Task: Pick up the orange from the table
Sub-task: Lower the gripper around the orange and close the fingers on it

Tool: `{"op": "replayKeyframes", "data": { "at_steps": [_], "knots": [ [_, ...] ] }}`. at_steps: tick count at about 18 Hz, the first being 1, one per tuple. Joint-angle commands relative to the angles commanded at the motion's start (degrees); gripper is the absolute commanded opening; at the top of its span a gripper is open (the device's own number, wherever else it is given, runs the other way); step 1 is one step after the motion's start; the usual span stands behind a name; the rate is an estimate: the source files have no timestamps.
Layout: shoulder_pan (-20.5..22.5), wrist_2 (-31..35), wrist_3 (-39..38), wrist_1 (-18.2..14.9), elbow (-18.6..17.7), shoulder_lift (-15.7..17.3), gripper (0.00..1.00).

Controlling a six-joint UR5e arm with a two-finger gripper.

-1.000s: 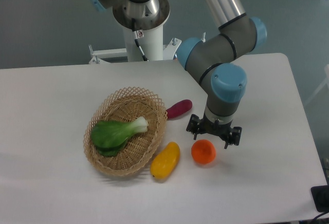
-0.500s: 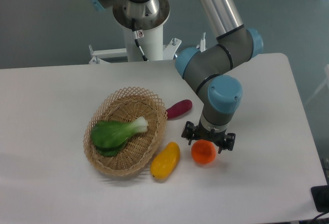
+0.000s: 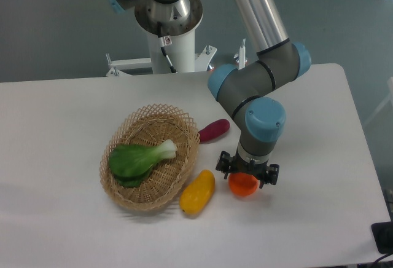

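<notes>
The orange (image 3: pixel 244 185) rests on the white table (image 3: pixel 55 126), right of centre near the front. Only its lower half shows below my gripper (image 3: pixel 247 173), which hangs straight over it with its black fingers spread to either side of the fruit. The gripper is open and nothing is held. The wrist hides the orange's top.
A yellow mango-like fruit (image 3: pixel 198 192) lies just left of the orange. A purple oblong vegetable (image 3: pixel 214 130) sits behind it. A wicker basket (image 3: pixel 126 194) holding a green leafy vegetable (image 3: pixel 139 158) stands to the left. The arm's white base column (image 3: pixel 171 47) rises at the back.
The gripper has moved left and down, from beside and above the orange to directly over it, now covering the fruit's upper half. The fruit and other objects have not moved.
</notes>
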Motion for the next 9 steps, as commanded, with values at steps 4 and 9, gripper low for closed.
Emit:
{"op": "replayKeyframes", "data": {
  "at_steps": [4, 9],
  "knots": [
    [0.00, 0.26, 0.26, 0.44, -0.09, -0.27, 0.92],
    [0.00, 0.35, 0.26, 0.36, -0.18, 0.35, 0.51]
  ]
}}
